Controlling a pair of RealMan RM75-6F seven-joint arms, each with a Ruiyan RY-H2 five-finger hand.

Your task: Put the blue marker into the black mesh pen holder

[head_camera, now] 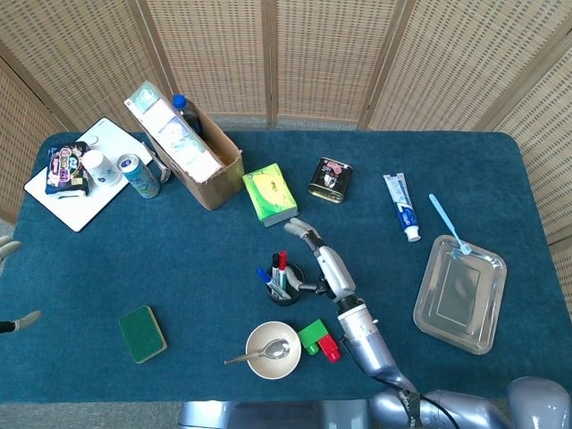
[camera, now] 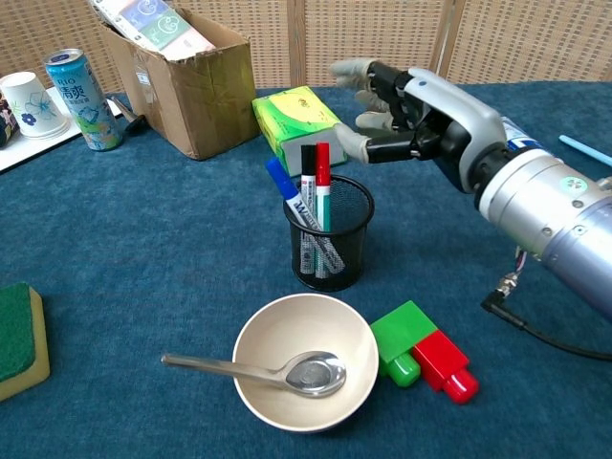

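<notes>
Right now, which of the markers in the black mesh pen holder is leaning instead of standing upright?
The blue-capped marker: it tilts left against the holder's rim, while the black-capped and red-capped markers stand nearly upright.

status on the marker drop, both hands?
Right hand open, above holder. Left hand at table edge, state unclear. Blue marker leaning in black mesh pen holder. Nothing obstructing.
</notes>
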